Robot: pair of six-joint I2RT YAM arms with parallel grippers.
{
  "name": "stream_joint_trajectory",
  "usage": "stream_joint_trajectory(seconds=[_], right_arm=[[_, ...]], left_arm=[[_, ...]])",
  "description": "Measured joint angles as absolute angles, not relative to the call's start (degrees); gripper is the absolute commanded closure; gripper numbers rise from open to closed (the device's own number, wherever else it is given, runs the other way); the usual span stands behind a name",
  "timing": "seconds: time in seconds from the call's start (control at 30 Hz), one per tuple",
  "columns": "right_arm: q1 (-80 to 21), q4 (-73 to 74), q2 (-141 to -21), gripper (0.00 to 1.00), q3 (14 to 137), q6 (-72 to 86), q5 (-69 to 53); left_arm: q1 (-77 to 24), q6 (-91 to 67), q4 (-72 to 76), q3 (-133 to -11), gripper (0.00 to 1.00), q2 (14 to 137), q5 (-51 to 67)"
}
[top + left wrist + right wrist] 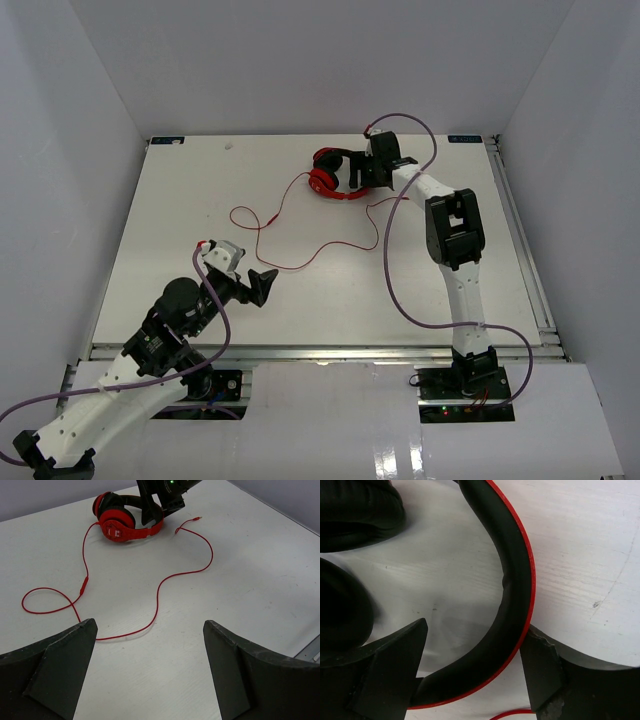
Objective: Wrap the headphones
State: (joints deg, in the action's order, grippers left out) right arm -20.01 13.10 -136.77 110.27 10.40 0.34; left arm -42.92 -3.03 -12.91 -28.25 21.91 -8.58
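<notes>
The red headphones (328, 181) with black ear cushions lie at the back middle of the white table (180, 200). Their thin red cable (300, 262) snakes toward the front left, and its plug (199, 518) lies near the right arm. My right gripper (362, 172) is open and straddles the black-lined headband (515, 580); the right finger (542, 665) touches its red outer edge. My left gripper (250, 285) is open and empty, high over the table just in front of the cable's near bend (130, 634). The headphones also show in the left wrist view (120, 522).
A thick purple robot cable (392, 280) loops over the table beside the right arm. Another purple cable (215, 330) hangs along the left arm. White walls close in the table on the left, back and right. A metal rail (320, 350) runs along the front edge.
</notes>
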Motion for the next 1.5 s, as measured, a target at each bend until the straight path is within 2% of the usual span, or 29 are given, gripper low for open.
stream_joint_trajectory(seconds=[0.17, 0.33, 0.4, 0.53, 0.63, 0.8, 0.93, 1.27, 1.5], right_arm=[[-20.4, 13.0, -138.1, 0.37, 111.8, 11.1, 1.8], [-20.1, 12.5, -139.3, 0.59, 113.3, 11.6, 2.7], [-19.9, 12.0, -139.7, 0.72, 113.5, 11.7, 2.9], [-19.3, 11.4, -140.1, 0.8, 113.7, 12.1, 2.8], [-18.7, 11.4, -140.1, 0.92, 113.8, 12.1, 2.0], [-17.6, 10.4, -139.5, 0.92, 112.3, 13.0, -0.8], [-16.7, 9.4, -134.5, 0.92, 104.5, 15.3, -2.5], [-16.1, 7.4, -108.7, 0.92, 77.0, 19.2, -8.3], [-16.2, 5.9, -89.1, 0.92, 63.8, 13.9, -13.6]], left_arm=[[-42.9, -3.0, -12.9, -28.3, 0.02, 22.0, -8.6], [-42.9, -3.0, -12.9, -28.3, 0.02, 22.2, -9.0], [-42.9, -3.0, -12.9, -28.3, 0.02, 22.3, -9.1], [-42.9, -3.0, -12.9, -28.3, 0.02, 22.5, -9.2], [-42.9, -3.0, -12.9, -28.3, 0.02, 22.9, -9.3], [-42.9, -3.0, -12.9, -28.3, 0.02, 23.0, -9.2], [-42.9, -3.0, -12.9, -28.3, 0.02, 23.0, -9.2], [-42.9, -4.6, -12.8, -28.3, 0.02, 23.6, -9.5], [-42.9, -6.2, -11.7, -28.2, 0.02, 24.1, -6.6]])
